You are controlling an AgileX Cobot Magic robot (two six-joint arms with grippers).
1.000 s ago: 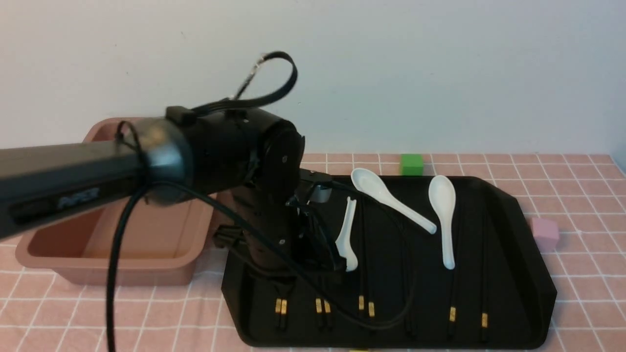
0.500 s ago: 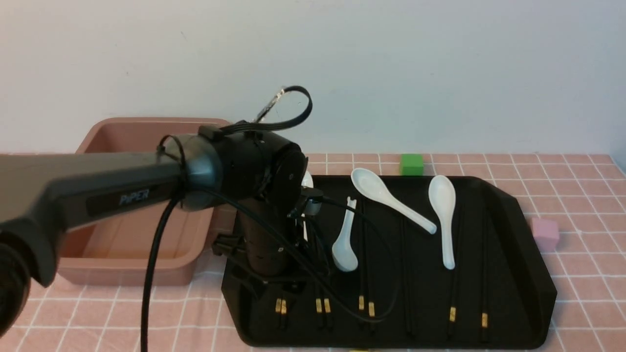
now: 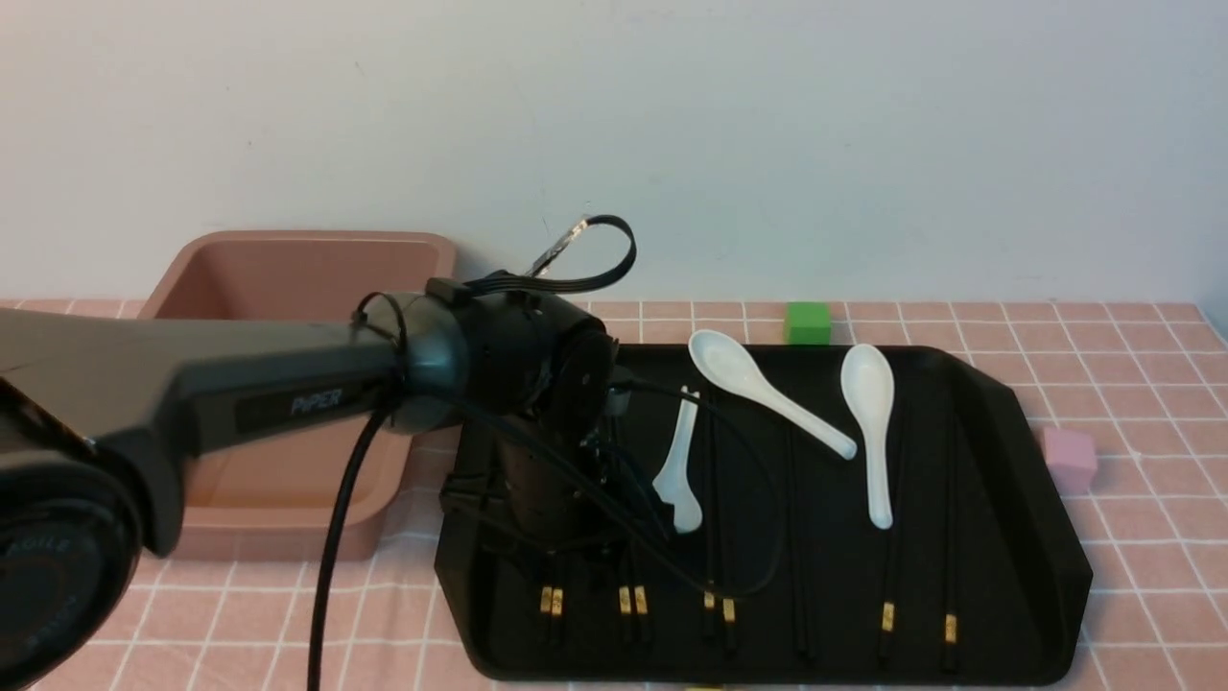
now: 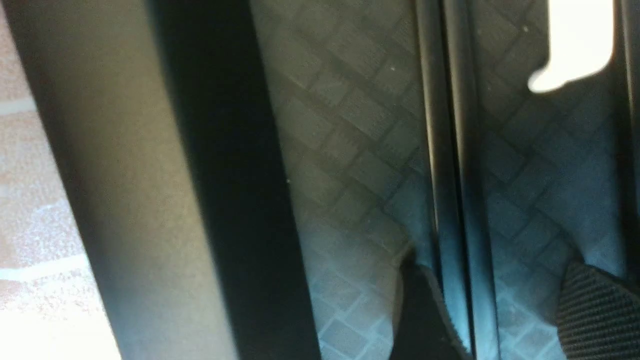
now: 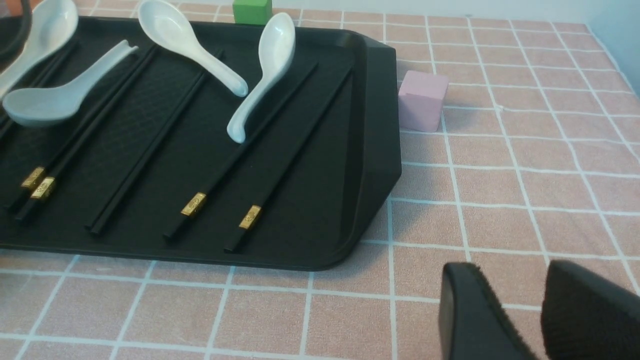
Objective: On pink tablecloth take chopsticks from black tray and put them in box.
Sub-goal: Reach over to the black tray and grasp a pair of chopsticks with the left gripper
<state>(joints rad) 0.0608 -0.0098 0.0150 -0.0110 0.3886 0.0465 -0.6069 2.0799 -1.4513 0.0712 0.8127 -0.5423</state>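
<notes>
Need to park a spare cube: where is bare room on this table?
Bare pink tablecloth lies right of the black tray, around the pink cube. The tray is crowded with chopsticks, spoons and the left arm; the gap to the box is narrow.

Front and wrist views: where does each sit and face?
Front: between the arms, looking forward over the tray; left arm shows.
Left wrist: on the left arm, close over chopsticks; left hand shows.
Right wrist: low over the cloth, facing the tray's right end; right hand shows.
Front and right wrist share the pink cube.
</notes>
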